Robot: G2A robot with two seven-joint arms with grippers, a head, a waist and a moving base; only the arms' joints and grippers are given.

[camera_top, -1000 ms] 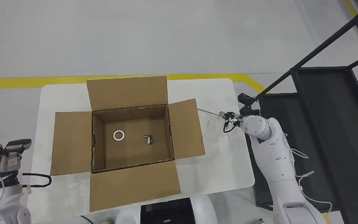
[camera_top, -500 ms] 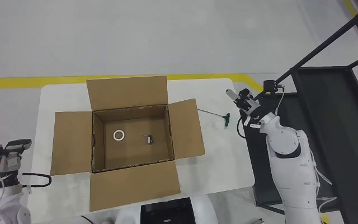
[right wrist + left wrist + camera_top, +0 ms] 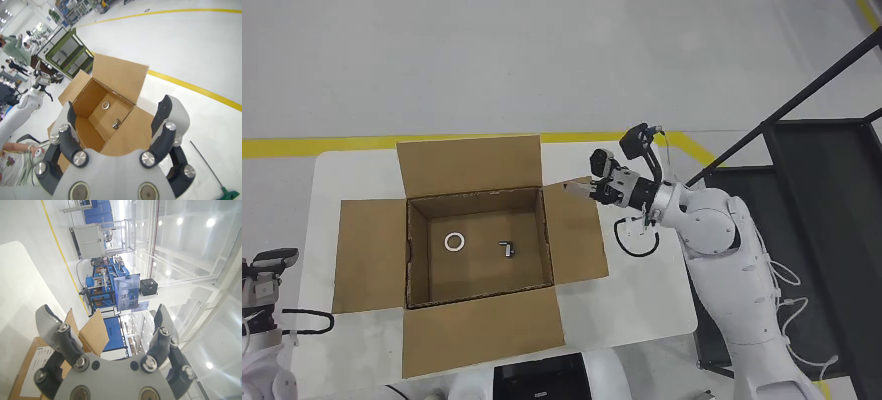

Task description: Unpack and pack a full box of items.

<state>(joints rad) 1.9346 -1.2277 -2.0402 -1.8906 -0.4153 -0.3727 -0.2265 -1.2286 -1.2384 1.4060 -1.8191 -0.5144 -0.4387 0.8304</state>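
Right gripper (image 3: 594, 188) has its fingers spread wide, holding nothing, and hangs over the right flap of the box (image 3: 472, 165), aimed at the opening. 1 s ago it is at the table's right edge, down on the hex key. 0.5 s ago it is lifted clear and the key lies alone on the table (image 3: 642, 300). So the key is released and the arm swings inward to the box.

Hex key (image 3: 229, 193), thin shaft with green T-handle, lies flat on the table near the right flap, outside the box.

Box is open, 4 flaps folded out, mid-table, unmoved across the 3 frames. 2 items are left on its floor: white ring (image 3: 454, 241) and a small metal fitting (image 3: 506, 247), apart from each other, neither shifted.

Left gripper (image 3: 103, 317) is also spread and empty, parked off the table's left side, no motion.

Read: unpack phase, at least 1 item out, 2 to go. Likely next pick is the fitting, nearer the right wall. That needs a deep descent clear of that wall, and the part is small, so a slip is possible
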